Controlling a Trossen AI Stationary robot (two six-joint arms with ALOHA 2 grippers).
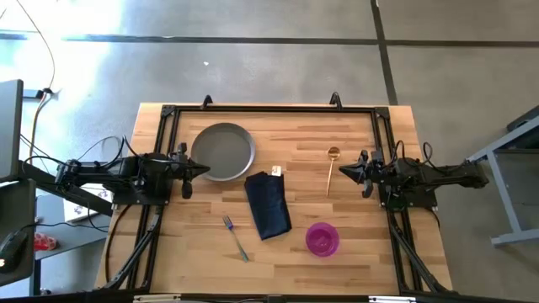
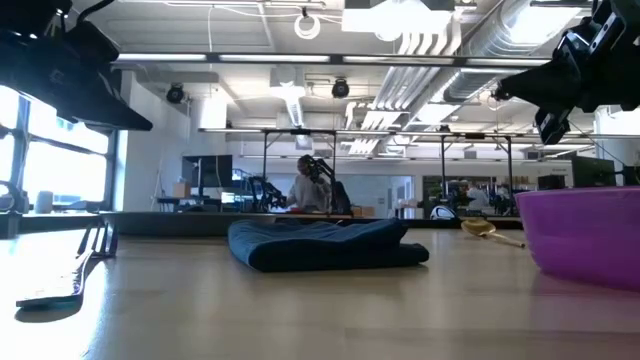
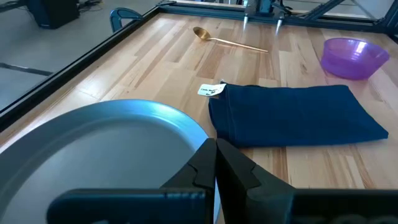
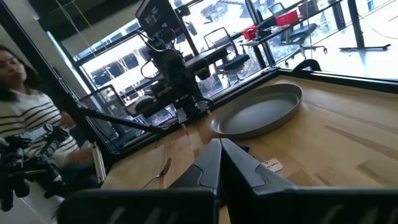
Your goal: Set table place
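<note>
A round grey metal plate [image 1: 223, 151] rests flat at the table's far left. A folded navy napkin [image 1: 268, 204] lies at the middle; it also shows in the left wrist view [image 3: 298, 115]. A gold spoon [image 1: 331, 168] lies right of it. A purple bowl [image 1: 322, 239] stands near the front right. A fork with a teal handle [image 1: 235, 238] lies front left. My left gripper [image 1: 205, 169] is shut and empty, above the plate's left rim [image 3: 143, 118]. My right gripper [image 1: 343, 169] is shut and empty, just right of the spoon.
The light-wood table [image 1: 278, 269] has a black rail frame [image 1: 269, 108] round its edges. Bare wood lies along the near edge between fork and bowl. A person in a striped top [image 4: 28, 124] sits beyond the table's near side.
</note>
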